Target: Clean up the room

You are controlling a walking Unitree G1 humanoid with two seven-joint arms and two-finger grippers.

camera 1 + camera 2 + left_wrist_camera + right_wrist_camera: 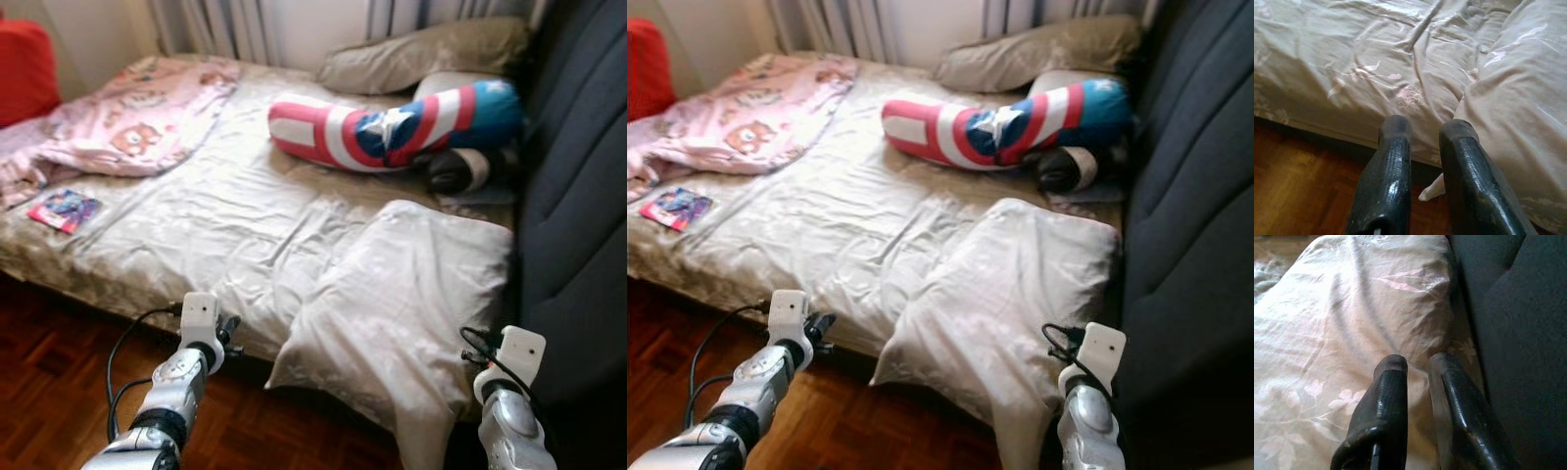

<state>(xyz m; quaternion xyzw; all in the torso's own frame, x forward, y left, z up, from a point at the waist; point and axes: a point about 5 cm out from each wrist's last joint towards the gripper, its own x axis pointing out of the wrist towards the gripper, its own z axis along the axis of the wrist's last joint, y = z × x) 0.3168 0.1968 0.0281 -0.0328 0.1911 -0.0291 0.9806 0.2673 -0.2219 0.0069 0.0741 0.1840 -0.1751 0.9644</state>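
Note:
A bed (225,225) with a crumpled cream sheet lies before me. A pale pillow (402,294) lies at its near right corner and hangs over the front edge. A red, white and blue shield-print bolster (392,122) lies across the far side, with a beige pillow (421,54) behind it. A pink printed blanket (127,117) is bunched at the far left, and a small colourful book (64,209) lies near it. My left gripper (1425,129) hovers low by the bed's front edge, slightly open and holding nothing. My right gripper (1418,362) is over the pale pillow's right side, slightly open and holding nothing.
A tall dark grey upholstered surface (578,196) stands along the bed's right side, close to my right arm. A dark rolled item (460,168) lies beside the bolster. A red cushion (24,69) sits at the far left. Wooden parquet floor (49,382) runs under my left arm.

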